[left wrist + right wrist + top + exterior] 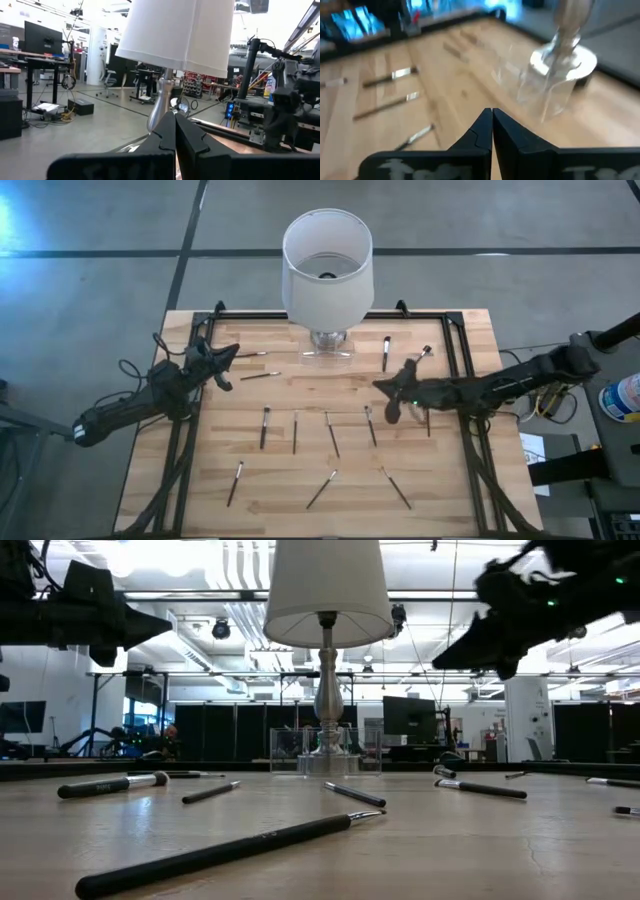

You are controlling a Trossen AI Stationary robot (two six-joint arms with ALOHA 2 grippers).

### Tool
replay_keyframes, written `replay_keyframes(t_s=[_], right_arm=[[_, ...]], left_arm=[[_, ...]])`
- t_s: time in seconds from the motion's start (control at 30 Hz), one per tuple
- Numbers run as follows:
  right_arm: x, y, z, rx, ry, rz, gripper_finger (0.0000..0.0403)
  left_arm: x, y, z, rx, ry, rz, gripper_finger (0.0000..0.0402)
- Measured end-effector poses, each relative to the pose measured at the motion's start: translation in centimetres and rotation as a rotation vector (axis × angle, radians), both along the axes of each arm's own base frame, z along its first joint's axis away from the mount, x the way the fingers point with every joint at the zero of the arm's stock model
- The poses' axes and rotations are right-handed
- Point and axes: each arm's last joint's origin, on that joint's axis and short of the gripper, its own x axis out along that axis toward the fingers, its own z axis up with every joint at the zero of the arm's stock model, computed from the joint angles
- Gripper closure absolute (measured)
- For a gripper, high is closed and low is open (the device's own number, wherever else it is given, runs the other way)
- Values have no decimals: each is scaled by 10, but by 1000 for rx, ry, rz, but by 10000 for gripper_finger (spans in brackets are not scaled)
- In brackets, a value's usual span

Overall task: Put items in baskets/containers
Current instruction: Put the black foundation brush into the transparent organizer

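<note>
We record a wooden table (440, 490) bearing a table lamp with a white shade (328, 265) on a silvery stem, standing at the far middle edge. At the lamp's foot sits a small clear container (328, 350), shown in the right wrist view as a transparent box (540, 95) touching the lamp's base; we see nothing inside it. We count roughly a dozen slim dark makeup brushes (265, 427) with pale tips, all lying flat on the tabletop and none in the container: two near the left gripper at the far left, two right of the lamp, a row of four or five across the middle, and three along the near edge. In the low view the nearest brush (225, 852) lies diagonally in the foreground, with others (353, 794) scattered behind it. The left gripper (232, 355) hangs above the table's far left, left of the lamp, its fingers pressed together and holding nothing; its own wrist view shows the two fingers (165, 137) meeting with the lamp stem beyond. The right gripper (382, 387) hangs above the table's right-centre, pointed toward the lamp, likewise closed and empty, its fingers (482, 130) meeting above the bare wood.
</note>
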Motion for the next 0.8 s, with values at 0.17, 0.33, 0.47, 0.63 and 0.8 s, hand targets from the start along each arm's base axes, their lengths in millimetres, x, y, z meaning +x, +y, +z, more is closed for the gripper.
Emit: replay_keyframes(t_s=[0.17, 0.33, 0.47, 0.63, 0.8], right_arm=[[25, 4, 2, 62, 132, -35, 394], [38, 6, 1, 112, 182, -63, 394], [41, 9, -4, 164, 184, -79, 394], [38, 12, -9, 214, 182, -96, 394], [39, 13, -10, 206, 214, -46, 394]], left_arm=[[0, 0, 0, -57, -38, -15, 402], [1, -1, -1, -63, -31, -41, 402], [3, -3, -4, -30, 33, -131, 402], [5, -3, -5, -51, 35, -187, 402], [8, -3, -8, -100, 54, -197, 402]])
